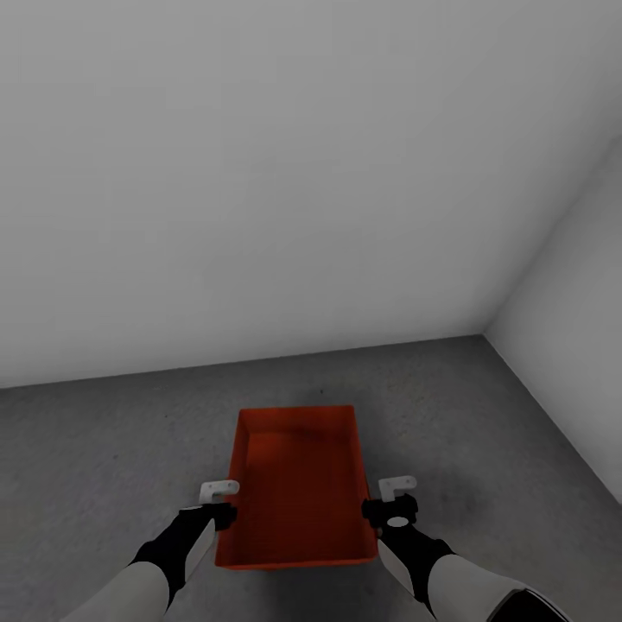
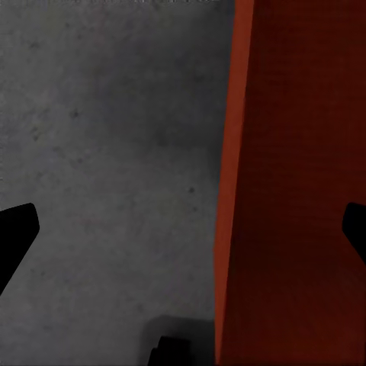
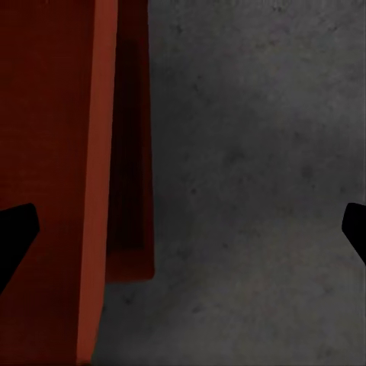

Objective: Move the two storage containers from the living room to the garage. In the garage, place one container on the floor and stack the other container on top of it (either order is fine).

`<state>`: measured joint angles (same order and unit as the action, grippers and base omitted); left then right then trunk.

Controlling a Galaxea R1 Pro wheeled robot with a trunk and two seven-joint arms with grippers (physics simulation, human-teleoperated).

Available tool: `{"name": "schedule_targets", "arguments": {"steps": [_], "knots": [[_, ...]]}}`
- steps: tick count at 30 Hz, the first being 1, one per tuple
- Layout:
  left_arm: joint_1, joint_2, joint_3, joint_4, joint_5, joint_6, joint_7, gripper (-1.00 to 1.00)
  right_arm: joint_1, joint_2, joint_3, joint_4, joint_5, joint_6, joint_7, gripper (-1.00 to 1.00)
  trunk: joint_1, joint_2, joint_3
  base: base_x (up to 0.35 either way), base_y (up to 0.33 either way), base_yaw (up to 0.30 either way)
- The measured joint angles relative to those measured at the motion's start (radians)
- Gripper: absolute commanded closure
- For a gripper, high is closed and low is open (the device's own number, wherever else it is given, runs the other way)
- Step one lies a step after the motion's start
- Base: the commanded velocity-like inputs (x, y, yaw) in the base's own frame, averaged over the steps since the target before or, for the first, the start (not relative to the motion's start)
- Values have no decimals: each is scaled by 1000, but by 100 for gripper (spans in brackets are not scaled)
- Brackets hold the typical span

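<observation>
Each wide-open pincer, left (image 1: 226, 510) and right (image 1: 377, 510), straddles a container (image 1: 298, 492) wall, seemingly untouched, long axis pointing away.

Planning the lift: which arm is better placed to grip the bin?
Left, narrowly: the bin's wall sits nearer the middle of the open left gripper; in the open right gripper it hugs one finger.

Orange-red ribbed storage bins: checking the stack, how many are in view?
1 certain: orange-red rectangular lidless bin between left gripper and right gripper, over grey concrete floor. Another may hide beneath.
</observation>
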<state>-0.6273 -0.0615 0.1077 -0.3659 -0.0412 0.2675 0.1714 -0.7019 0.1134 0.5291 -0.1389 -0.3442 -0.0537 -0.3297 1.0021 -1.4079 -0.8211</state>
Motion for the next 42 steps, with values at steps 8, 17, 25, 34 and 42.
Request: {"name": "schedule_targets", "arguments": {"steps": [8,17,25,34,42], "knots": [[0,0,-1,0,-1,0,0,-100,0,0,0,0,0,0,0,-100,-31,56,25,0,0,0],[0,1,-1,0,-1,0,1,-100,0,0,0,0,0,0,0,-100,-65,119,53,0,0,0],[0,1,-1,0,-1,-1,1,-100,0,0,0,0,1,0,0,-100,-96,175,78,0,0,0],[0,1,-1,0,-1,-2,1,-100,0,0,0,0,0,0,0,-100,-130,238,107,0,0,0],[0,1,-1,0,-1,-2,1,-100,0,0,0,0,0,0,0,-100,-161,294,132,0,0,0]]}}
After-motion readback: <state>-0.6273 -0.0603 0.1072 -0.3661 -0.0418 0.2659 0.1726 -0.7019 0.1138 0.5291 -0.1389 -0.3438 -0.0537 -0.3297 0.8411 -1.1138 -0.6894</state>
